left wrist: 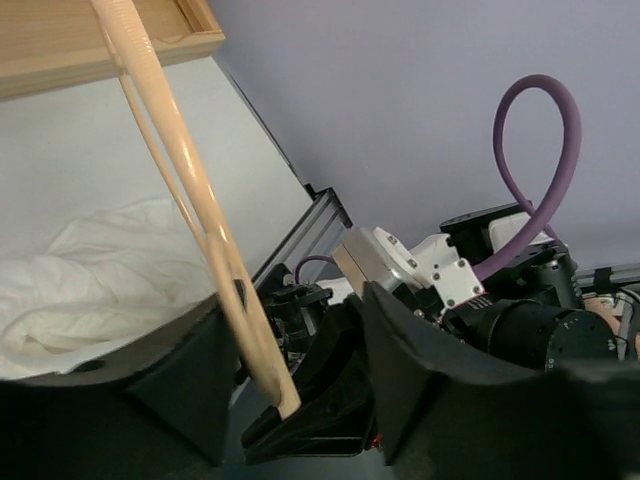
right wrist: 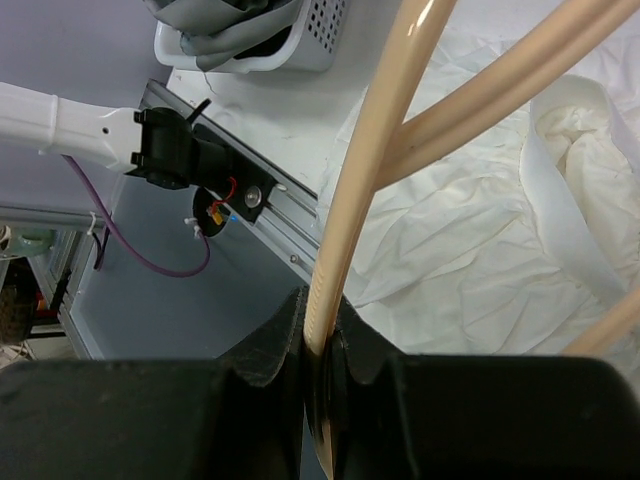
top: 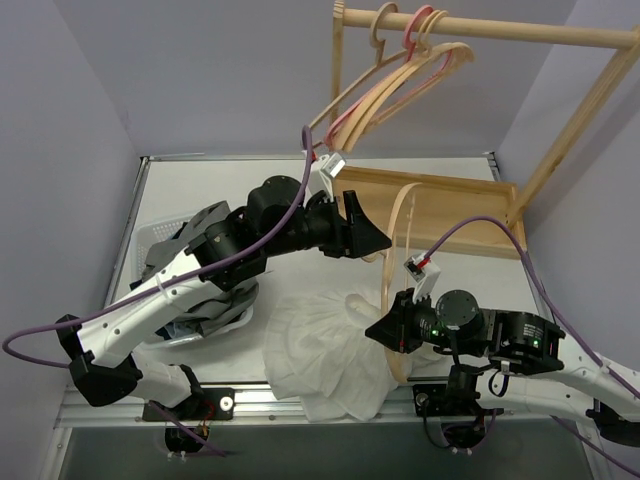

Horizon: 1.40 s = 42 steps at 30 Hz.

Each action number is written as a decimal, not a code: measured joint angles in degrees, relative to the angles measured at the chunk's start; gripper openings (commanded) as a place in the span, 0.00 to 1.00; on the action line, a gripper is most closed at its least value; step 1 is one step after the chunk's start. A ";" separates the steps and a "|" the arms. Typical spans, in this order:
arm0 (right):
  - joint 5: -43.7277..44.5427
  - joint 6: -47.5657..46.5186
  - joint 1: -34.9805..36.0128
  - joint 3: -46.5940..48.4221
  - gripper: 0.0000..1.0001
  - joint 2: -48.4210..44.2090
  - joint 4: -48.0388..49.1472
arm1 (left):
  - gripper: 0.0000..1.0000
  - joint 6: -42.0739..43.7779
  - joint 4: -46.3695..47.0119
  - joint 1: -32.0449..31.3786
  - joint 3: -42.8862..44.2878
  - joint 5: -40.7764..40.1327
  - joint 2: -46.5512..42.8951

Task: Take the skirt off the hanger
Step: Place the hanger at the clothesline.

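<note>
While pinched at its lower end by the right gripper, jaws clenched hard on the rod, the hanger: steeply tilted over the middle of the counter, arching from near the near edge toward the far edge. Bare wood in both wrist views, with only a white garment spread beneath, toward the near edge. Cannot tell whether any fold is hooked on a rod.

On the left gripper: jaws released and spread wide, the rod running just beside one finger, unsqueezed.

As for the skirt: judged to be the white garment spread on the counter, just beneath the hanger and toward the near edge. Pleats legible there.

Possible trouble from here:
- slipping or twisting of the smooth rod, because held by a single pinch at one end;
- dragging the white garment off the near edge, if lifted with a fold caught;
- levering the rod out of the right grip, if bumped by the open left fingers.

Counted:
- two arms and two grippers;
- one hanger in hand;
- on the rail above the far right corner, one pink hanger and at least two spare wooden hangers, overlapping too much for a sure tally;
- one basket;
- one white garment;
- one grey bundle.
</note>
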 measured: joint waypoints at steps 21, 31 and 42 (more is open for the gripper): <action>12.52 1.20 0.00 7.67 0.67 1.40 -10.36 | 0.02 0.26 -2.05 1.55 -4.17 -6.80 2.19; 26.32 4.04 0.37 12.68 0.67 13.03 -13.75 | 0.02 0.72 -5.25 2.16 -2.69 -15.91 3.04; 45.75 19.76 19.67 16.13 0.65 32.94 -18.67 | 0.02 0.94 -5.27 3.17 -1.68 -18.01 4.81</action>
